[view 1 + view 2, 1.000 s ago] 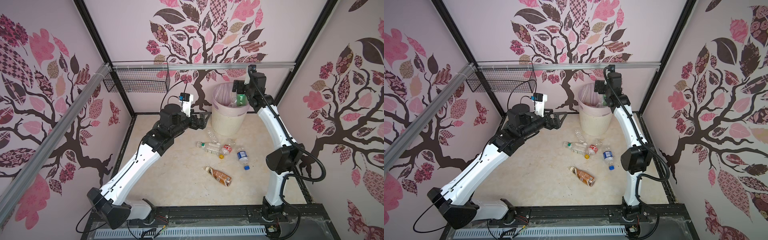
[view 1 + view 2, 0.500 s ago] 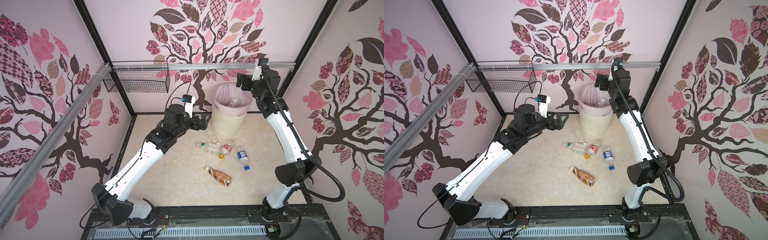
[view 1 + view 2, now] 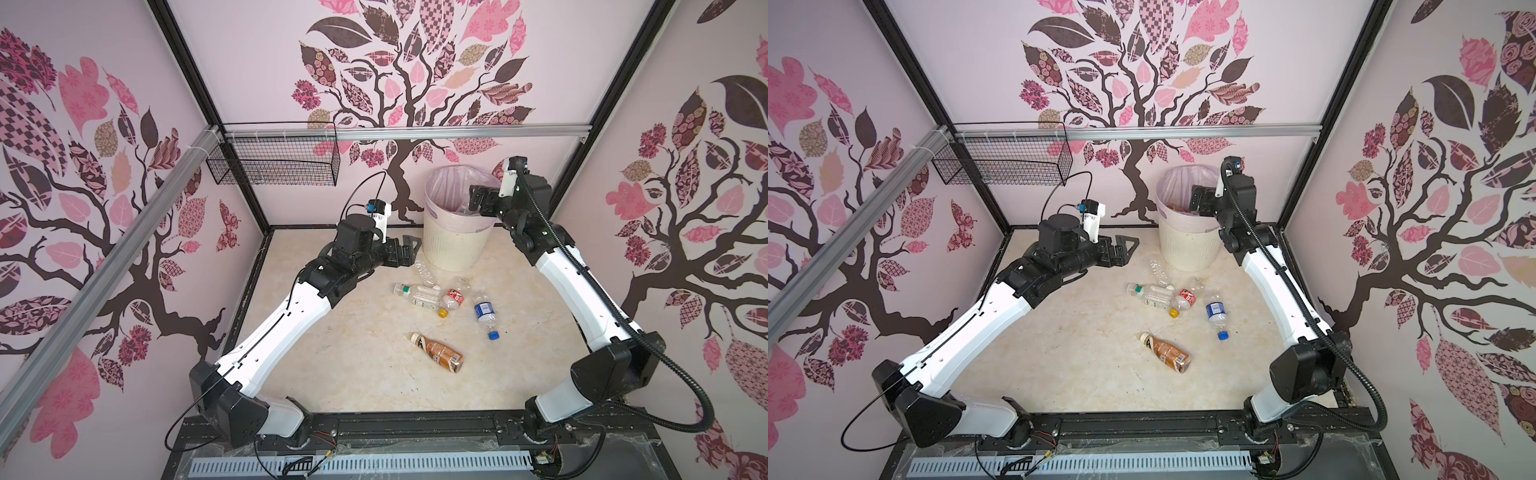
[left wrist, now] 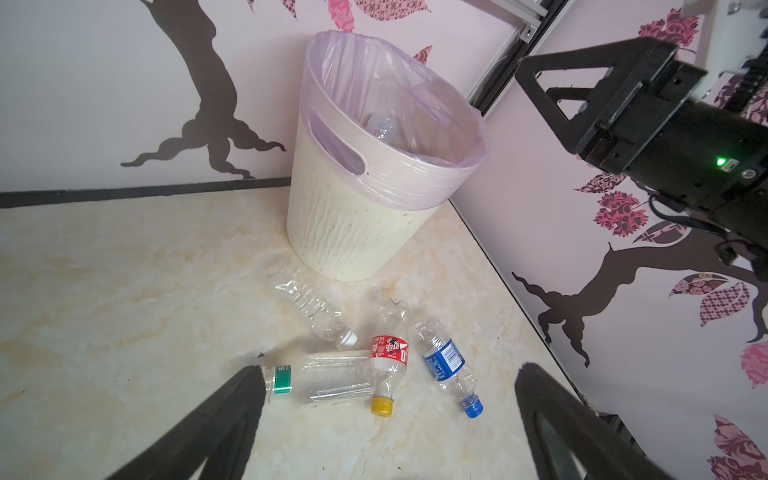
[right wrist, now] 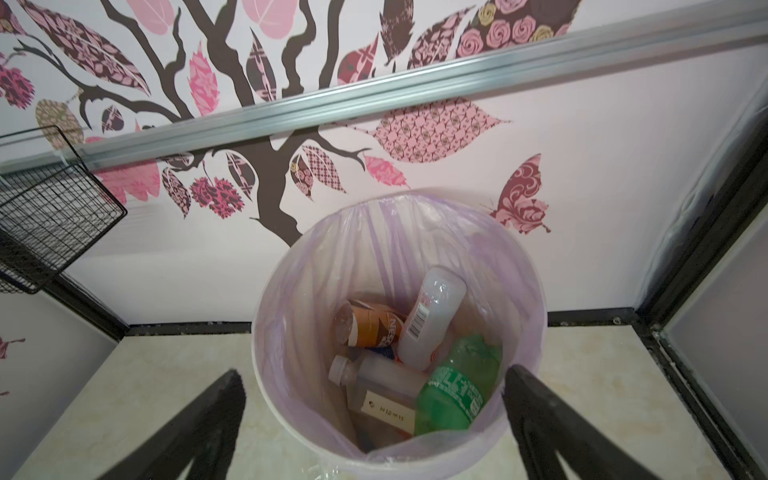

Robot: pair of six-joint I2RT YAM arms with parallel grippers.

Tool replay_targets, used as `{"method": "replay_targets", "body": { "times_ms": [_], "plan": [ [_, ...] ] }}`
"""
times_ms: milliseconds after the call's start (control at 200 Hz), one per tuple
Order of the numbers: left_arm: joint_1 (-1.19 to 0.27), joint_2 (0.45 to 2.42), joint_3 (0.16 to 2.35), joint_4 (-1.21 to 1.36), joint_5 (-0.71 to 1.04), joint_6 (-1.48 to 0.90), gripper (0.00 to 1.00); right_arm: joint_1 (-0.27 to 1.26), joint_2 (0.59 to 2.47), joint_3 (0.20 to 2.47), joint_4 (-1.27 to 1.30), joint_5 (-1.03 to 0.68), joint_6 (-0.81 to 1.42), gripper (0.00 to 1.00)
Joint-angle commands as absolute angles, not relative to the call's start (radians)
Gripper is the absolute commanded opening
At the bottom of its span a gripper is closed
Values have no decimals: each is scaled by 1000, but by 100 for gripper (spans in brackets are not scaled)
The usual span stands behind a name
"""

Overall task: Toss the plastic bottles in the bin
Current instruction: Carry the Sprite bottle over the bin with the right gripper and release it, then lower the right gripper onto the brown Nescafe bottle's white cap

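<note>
Far left, a black wire basket hangs from the rail on the wall. My left gripper hovers well above the floor, just left of the bin, its black jaws spread wide with nothing between them. Five plastic bottles lie on their sides on the glossy beige marbled floor, in front of the bin. Leftmost is a squarish clear bottle with a green band at its neck. Just beyond it lies a crumpled ribbed clear bottle with a white cap. Nearer to me, and apart from the others, is a brown-labelled bottle. Then comes a red-labelled bottle with a yellow cap, its neck against the squarish one's base. A blue-labelled bottle with a blue cap lies close on its right. The bin stands against the far wall, right of the middle. It is round and cream, with wavy ribbed sides and an oval handle slot, and a thin pale pink bag is folded over its rim. Inside it are a green bottle, a milky white bottle with a barcode, an orange-brown labelled bottle and a cloudy white-capped bottle. My right gripper hangs over the bin's right rim, jaws wide apart and holding nothing.
</note>
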State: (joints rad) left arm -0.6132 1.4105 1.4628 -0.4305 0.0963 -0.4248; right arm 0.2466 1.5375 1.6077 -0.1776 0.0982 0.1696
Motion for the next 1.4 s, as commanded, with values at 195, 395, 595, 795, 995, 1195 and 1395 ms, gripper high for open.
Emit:
{"method": "replay_targets", "body": {
  "times_ms": [195,395,595,795,995,1195,1395],
  "plan": [
    [-612,1355,1313,-406,140,-522,98,361,1386,1409,-160,197,167,100],
    [-612,1321,1227,-409,153,-581,98,438,1347,1269,-185,228,180,100],
    [-571,1261,1115,-405,176,-661,98,509,1323,1160,-248,241,167,99],
    [-464,1177,982,-382,250,-731,98,620,1310,1043,-287,233,148,99],
    [-456,1157,961,-410,255,-722,98,707,1307,918,-299,203,150,100],
    [-454,1176,955,-405,252,-729,98,734,1309,866,-329,155,137,100],
    [-440,1204,955,-400,276,-757,98,797,1359,864,-328,135,123,97]
  ]
}}
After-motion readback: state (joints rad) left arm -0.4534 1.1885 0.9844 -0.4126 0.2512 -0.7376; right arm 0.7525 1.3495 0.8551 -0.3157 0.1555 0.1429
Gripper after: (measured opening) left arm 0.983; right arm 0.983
